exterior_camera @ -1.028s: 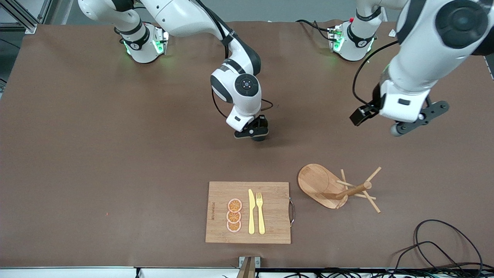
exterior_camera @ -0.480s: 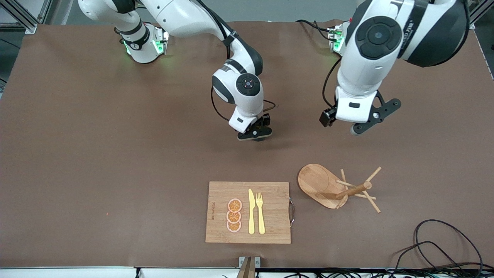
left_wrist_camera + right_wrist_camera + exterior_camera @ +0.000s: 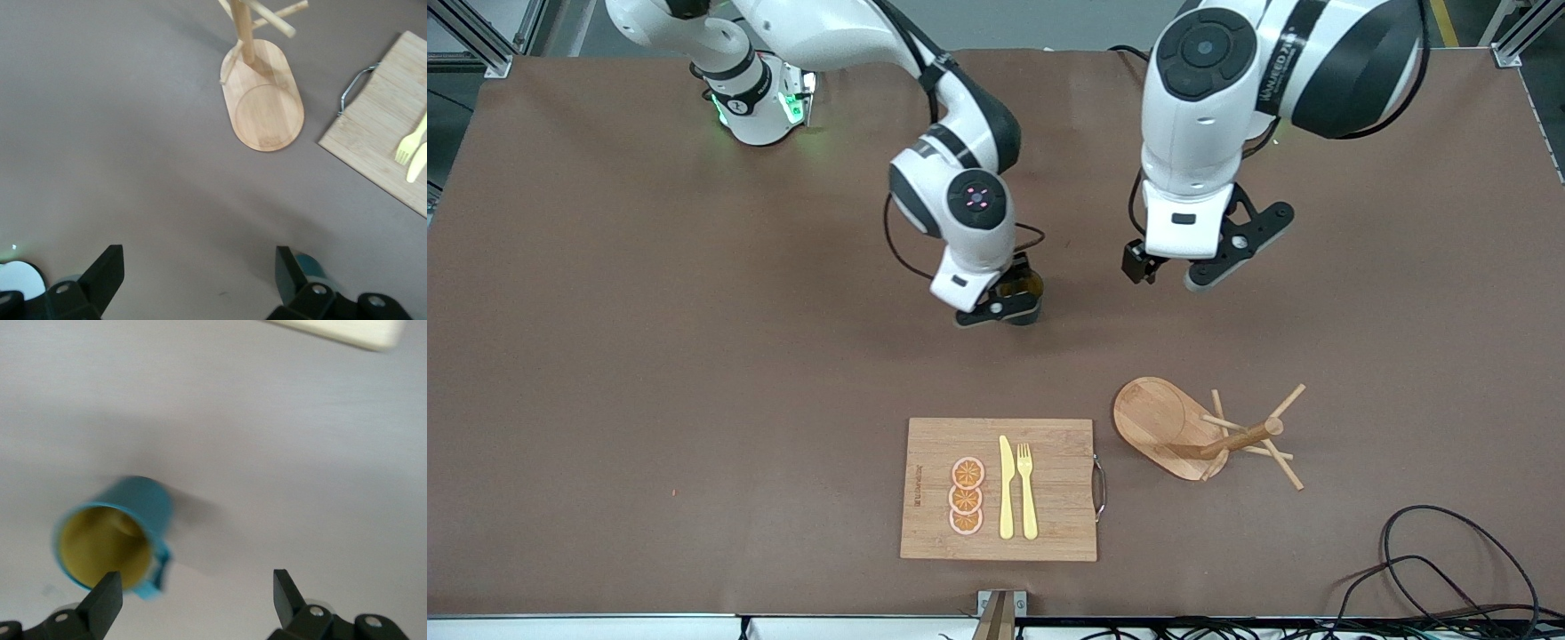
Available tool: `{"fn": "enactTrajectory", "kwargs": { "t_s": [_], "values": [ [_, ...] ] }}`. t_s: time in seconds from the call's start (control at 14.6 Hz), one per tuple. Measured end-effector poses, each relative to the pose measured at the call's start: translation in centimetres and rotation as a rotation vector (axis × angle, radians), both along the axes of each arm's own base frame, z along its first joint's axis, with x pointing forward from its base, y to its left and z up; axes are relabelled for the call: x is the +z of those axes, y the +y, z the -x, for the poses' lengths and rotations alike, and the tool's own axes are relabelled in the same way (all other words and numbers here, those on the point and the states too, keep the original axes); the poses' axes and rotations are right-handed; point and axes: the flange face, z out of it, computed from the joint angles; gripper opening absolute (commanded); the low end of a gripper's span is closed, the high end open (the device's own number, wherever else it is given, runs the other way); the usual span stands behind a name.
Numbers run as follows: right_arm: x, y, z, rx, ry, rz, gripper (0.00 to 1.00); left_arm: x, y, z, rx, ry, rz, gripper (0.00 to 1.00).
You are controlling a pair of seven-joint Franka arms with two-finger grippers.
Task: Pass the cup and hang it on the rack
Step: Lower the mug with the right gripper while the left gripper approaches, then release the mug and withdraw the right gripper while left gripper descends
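The cup (image 3: 1023, 287) is a small teal mug with a mustard-yellow inside, standing upright on the table near its middle. In the right wrist view the cup (image 3: 107, 540) shows its loop handle (image 3: 157, 572). My right gripper (image 3: 998, 311) (image 3: 193, 590) hangs open just above the cup, with the cup outside the gap, under one finger. The rack (image 3: 1160, 418), a light wooden mug tree with thin pegs, stands nearer the front camera; it also shows in the left wrist view (image 3: 263, 100). My left gripper (image 3: 1232, 247) (image 3: 199, 270) is open and empty over bare table beside the cup.
A rectangular wooden cutting board (image 3: 1049, 524) (image 3: 380, 147) with orange slices, a yellow knife and a fork (image 3: 1025, 489) lies beside the rack, near the front edge. Black cables (image 3: 1449, 560) lie at the front corner at the left arm's end.
My left arm has swung in from its end of the table toward the middle, near the cup. My right gripper has shifted slightly off the cup, which now shows its yellow inside.
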Motion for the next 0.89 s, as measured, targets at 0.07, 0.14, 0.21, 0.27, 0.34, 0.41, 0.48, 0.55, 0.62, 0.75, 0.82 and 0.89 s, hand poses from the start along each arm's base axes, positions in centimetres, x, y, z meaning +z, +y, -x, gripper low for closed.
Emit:
{"fn": "enactTrajectory", "kwargs": {
  "t_s": [0.07,0.14,0.21,0.27,0.34,0.41,0.48,0.55,0.62,0.75,0.82,0.89],
  "values": [
    [1.6,-3.0,-1.5,-0.033,0.032,0.021,1.00,-0.3,-0.8,0.4,0.013,-0.004,-0.001,1.00],
    [3.2,-6.7,-3.2,-0.082,0.067,0.041,1.00,-0.7,-1.7,0.7,0.029,-0.009,-0.001,1.00],
    [4.7,-11.1,-5.0,-0.142,0.102,0.059,1.00,-1.3,-2.6,1.0,0.049,-0.015,-0.001,1.00],
    [6.0,-16.0,-6.9,-0.202,0.130,0.064,1.00,-2.0,-3.8,1.5,0.063,-0.019,-0.005,1.00],
    [7.2,-20.8,-8.7,-0.255,0.145,0.060,1.00,-2.9,-5.3,2.1,0.073,-0.028,-0.014,1.00],
    [8.2,-25.4,-10.0,-0.284,0.150,0.051,1.00,-3.8,-6.9,2.9,0.083,-0.042,-0.024,1.00],
    [9.1,-29.4,-10.9,-0.287,0.147,0.045,1.00,-4.7,-8.6,3.8,0.093,-0.063,-0.039,1.00],
    [10.0,-32.6,-11.5,-0.275,0.141,0.039,1.00,-5.8,-10.3,4.8,0.098,-0.086,-0.059,1.00],
    [10.7,-35.3,-11.8,-0.258,0.135,0.031,1.00,-7.0,-12.0,5.9,0.100,-0.108,-0.083,1.00],
    [11.6,-39.5,-11.9,-0.257,0.125,0.027,1.00,-10.2,-15.4,8.1,0.105,-0.160,-0.138,1.00],
    [12.1,-41.2,-11.6,-0.268,0.121,0.030,1.00,-12.1,-17.1,9.4,0.105,-0.192,-0.168,1.00],
    [12.6,-42.4,-11.3,-0.272,0.115,0.041,1.00,-14.1,-18.8,10.7,0.102,-0.226,-0.194,1.00]
  ]
}}
